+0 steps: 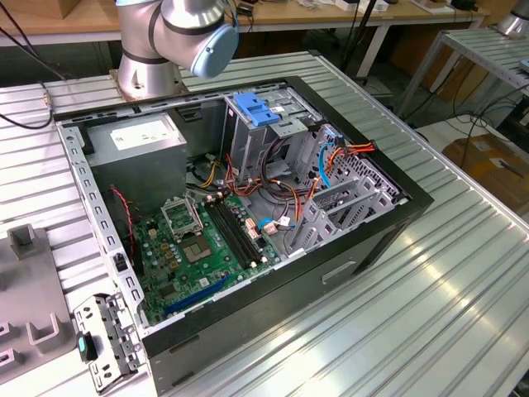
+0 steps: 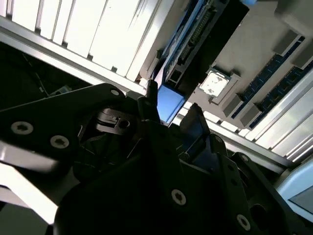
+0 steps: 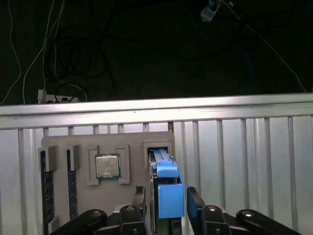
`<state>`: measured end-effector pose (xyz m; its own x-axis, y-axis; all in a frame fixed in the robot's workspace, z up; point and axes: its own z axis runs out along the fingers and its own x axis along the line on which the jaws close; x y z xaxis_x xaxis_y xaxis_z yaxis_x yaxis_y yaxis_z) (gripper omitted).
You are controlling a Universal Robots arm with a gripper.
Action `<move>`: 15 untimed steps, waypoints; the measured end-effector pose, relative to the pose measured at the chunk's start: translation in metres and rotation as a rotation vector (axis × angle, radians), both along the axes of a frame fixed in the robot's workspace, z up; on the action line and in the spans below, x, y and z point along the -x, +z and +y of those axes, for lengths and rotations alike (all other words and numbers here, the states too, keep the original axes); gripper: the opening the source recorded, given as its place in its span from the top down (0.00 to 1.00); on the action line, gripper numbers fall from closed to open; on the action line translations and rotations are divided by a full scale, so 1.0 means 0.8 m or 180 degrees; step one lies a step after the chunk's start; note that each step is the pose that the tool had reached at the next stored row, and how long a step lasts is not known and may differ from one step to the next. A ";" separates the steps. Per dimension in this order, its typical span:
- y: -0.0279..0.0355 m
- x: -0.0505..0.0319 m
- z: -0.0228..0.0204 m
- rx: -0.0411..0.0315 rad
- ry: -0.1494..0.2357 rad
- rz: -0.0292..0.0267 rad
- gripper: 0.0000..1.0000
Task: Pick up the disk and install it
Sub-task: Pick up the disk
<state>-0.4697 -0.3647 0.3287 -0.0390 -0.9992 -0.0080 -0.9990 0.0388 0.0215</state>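
First wrist view showed the claw (image 3: 166, 193) spread open astride the disk (image 3: 166, 171) in its grey holder (image 3: 129, 156): pick-up stage, likely needing an even squeeze on its sides.

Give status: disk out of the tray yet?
Done: nothing yet; the disk stands in its tray slot. In hand: the gripper straddles the disk's top, jaws apparently open with gaps either side. Left: the lift, then the install in the case.
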 end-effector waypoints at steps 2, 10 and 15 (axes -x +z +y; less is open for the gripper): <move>-0.0033 0.005 -0.0001 -0.0001 0.0005 -0.0007 0.53; -0.0116 0.013 -0.0001 0.0005 0.0069 -0.0104 0.53; -0.0119 0.013 0.0000 0.0005 0.0075 -0.0108 0.53</move>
